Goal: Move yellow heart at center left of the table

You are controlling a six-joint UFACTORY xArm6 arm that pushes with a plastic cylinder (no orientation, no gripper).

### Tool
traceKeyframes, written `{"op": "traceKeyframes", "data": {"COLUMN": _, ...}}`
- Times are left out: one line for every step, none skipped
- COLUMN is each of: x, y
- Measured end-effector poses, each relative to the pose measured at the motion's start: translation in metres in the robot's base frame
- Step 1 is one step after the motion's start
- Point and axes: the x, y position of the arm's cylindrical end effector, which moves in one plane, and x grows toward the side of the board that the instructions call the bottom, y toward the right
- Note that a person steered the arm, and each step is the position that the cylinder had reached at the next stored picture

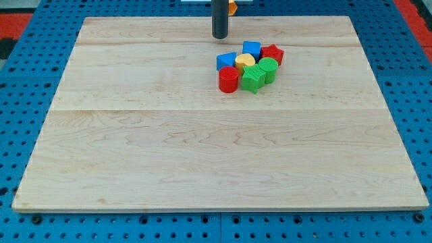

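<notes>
The yellow heart (245, 61) sits inside a tight cluster of blocks at the view's upper middle, a little right of centre. Around it are a blue block (226, 61) on its left, a blue block (252, 48) above, a red block (273, 54) on the right, a red cylinder (228, 79) below left, a green block (253, 79) below, and a green cylinder (268, 69) below right. My tip (220, 36) rests on the board just above and left of the cluster, apart from the blocks.
The wooden board (135, 148) lies on a blue perforated base (20, 101). An orange and white object (232, 7) shows partly behind the rod at the view's top edge.
</notes>
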Motion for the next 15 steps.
{"op": "traceKeyframes", "data": {"x": 0.022, "y": 0.030}}
{"op": "traceKeyframes", "data": {"x": 0.029, "y": 0.106}}
{"op": "traceKeyframes", "data": {"x": 0.040, "y": 0.115}}
{"op": "traceKeyframes", "data": {"x": 0.086, "y": 0.068}}
{"op": "traceKeyframes", "data": {"x": 0.098, "y": 0.000}}
{"op": "traceKeyframes", "data": {"x": 0.098, "y": -0.044}}
{"op": "traceKeyframes", "data": {"x": 0.097, "y": -0.063}}
{"op": "traceKeyframes", "data": {"x": 0.089, "y": 0.005}}
{"op": "traceKeyframes", "data": {"x": 0.090, "y": 0.094}}
{"op": "traceKeyframes", "data": {"x": 0.114, "y": 0.145}}
{"op": "traceKeyframes", "data": {"x": 0.152, "y": 0.098}}
{"op": "traceKeyframes", "data": {"x": 0.146, "y": 0.014}}
{"op": "traceKeyframes", "data": {"x": 0.145, "y": -0.064}}
{"op": "traceKeyframes", "data": {"x": 0.145, "y": -0.075}}
{"op": "traceKeyframes", "data": {"x": 0.131, "y": -0.029}}
